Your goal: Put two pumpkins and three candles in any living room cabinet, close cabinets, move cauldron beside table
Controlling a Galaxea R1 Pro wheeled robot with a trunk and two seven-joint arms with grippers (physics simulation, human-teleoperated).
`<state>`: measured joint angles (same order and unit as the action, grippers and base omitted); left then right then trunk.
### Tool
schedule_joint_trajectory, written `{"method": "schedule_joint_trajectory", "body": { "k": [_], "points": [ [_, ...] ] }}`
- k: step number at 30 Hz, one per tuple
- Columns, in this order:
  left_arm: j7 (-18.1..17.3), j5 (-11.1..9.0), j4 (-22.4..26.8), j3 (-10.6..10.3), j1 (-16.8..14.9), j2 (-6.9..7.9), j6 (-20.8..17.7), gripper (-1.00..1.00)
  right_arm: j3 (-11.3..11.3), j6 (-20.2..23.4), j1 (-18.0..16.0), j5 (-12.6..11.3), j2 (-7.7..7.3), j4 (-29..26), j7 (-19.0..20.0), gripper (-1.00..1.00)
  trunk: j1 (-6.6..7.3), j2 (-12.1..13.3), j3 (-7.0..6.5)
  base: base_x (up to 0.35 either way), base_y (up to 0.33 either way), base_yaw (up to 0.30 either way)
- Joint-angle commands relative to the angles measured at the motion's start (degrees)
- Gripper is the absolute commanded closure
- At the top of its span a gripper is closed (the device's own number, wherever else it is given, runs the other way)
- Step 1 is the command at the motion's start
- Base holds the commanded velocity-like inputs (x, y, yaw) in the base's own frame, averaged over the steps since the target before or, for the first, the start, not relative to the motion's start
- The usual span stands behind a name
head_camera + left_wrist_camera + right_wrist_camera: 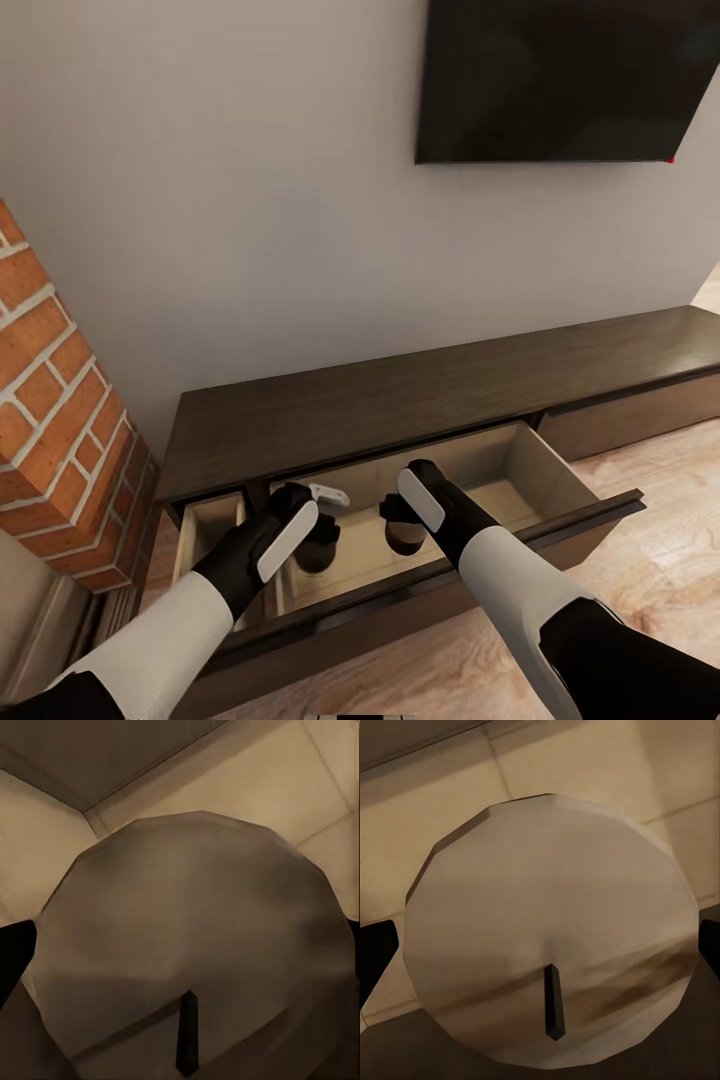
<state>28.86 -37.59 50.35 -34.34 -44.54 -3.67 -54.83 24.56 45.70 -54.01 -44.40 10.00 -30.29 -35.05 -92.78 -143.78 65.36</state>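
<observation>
Now both arms reach down into the cabinet's open drawer (560,470); each gripper, left (318,540) and right (400,525), clamps an upright candle (195,945), (551,937) just above the drawer floor, side by side.

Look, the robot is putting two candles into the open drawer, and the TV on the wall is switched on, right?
Not quite. In the head view the TV is black, so it's off. Each gripper does have a candle, left and right, over the open drawer.

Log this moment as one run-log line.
drawer: open | left end effector: candle over drawer | right end effector: candle over drawer
</observation>
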Motion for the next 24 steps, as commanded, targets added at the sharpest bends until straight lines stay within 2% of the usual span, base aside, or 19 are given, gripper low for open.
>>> {"method": "schedule_joint_trajectory", "body": {
  "k": [1, 10, 17, 22, 24],
  "points": [
    [0.5, -0.6, -0.1, -0.2, -0.1, 0.01, 0.6, 1.00, 0.1, 0.0, 0.0, -0.6, 0.00, 0.0, -0.4, 1.00, 0.01, 0.0, 0.05, 0.000, 0.000, 0.000],
    [0.4, -0.7, -1.5, -0.2, -0.2, -0.02, 2.8, 1.00, 0.2, -0.1, 0.0, -0.6, 0.00, -0.1, -0.4, 1.00, 0.01, 0.0, 0.05, 0.000, 0.000, 0.000],
    [0.4, -0.7, -2.0, -0.2, -0.2, -0.02, 3.1, 1.00, 0.3, -3.4, 0.0, -0.6, 0.00, 0.0, -0.3, 1.00, 0.01, 0.0, 0.05, 0.000, 0.000, 0.000],
    [0.4, -0.7, -2.1, -0.2, -0.2, -0.26, 3.1, 1.00, 0.5, -4.2, 0.0, -0.6, 0.00, 0.0, -0.3, 1.00, -0.12, -0.1, 1.16, 0.000, 0.000, 0.000],
    [0.4, -0.7, -2.1, -0.2, -0.2, -0.43, 3.1, 1.00, 0.6, -4.2, 0.0, -0.6, 0.00, 0.1, -0.3, 1.00, -0.12, -0.1, 1.16, 0.000, 0.000, 0.000]
  ]
}}
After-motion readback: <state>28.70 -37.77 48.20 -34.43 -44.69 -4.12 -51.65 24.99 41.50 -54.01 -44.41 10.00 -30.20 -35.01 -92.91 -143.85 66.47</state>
